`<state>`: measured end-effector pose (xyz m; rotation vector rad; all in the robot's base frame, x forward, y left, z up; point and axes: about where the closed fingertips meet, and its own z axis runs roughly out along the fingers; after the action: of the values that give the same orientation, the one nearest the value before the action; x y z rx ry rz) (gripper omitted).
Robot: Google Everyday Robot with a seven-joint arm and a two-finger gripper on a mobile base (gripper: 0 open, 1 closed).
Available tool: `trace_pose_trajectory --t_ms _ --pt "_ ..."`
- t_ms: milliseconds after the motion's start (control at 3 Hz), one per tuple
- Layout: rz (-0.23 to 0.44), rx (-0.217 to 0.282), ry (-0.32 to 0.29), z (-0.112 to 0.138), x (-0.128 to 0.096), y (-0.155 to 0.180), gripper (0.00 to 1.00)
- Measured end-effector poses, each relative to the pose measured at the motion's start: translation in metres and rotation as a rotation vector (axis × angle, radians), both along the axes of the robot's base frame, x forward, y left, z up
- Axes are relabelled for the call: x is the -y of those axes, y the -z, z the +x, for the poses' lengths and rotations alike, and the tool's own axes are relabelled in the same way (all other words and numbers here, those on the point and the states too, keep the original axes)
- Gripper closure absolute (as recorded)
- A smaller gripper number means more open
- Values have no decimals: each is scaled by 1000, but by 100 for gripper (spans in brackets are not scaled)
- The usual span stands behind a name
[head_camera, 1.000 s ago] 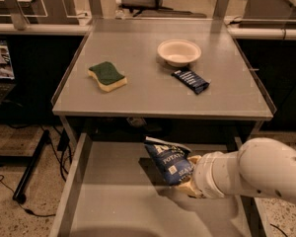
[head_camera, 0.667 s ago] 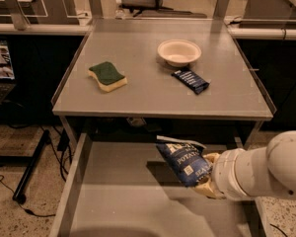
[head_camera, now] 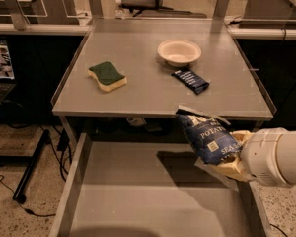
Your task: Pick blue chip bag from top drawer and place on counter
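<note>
Grasping the blue chip bag [head_camera: 205, 136], dark, crinkly, white-lettered, the pincer [head_camera: 228, 161] hovers over the top drawer [head_camera: 138, 196].

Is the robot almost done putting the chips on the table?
About halfway. Done: the blue chip bag is lifted clear of the top drawer floor. In hand: the robot's hand grips its lower end, by the front edge of the counter. Left: carry it over the counter and set it down on a bare spot.
</note>
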<state>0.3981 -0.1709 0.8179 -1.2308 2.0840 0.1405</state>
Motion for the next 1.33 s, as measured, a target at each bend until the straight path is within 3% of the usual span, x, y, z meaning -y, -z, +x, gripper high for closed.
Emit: trace_pose_trajectory --t_ms 667,1333 --pt "8 0 14 0 -3 3 100" --pt "87 85 187 53 29 -19 100"
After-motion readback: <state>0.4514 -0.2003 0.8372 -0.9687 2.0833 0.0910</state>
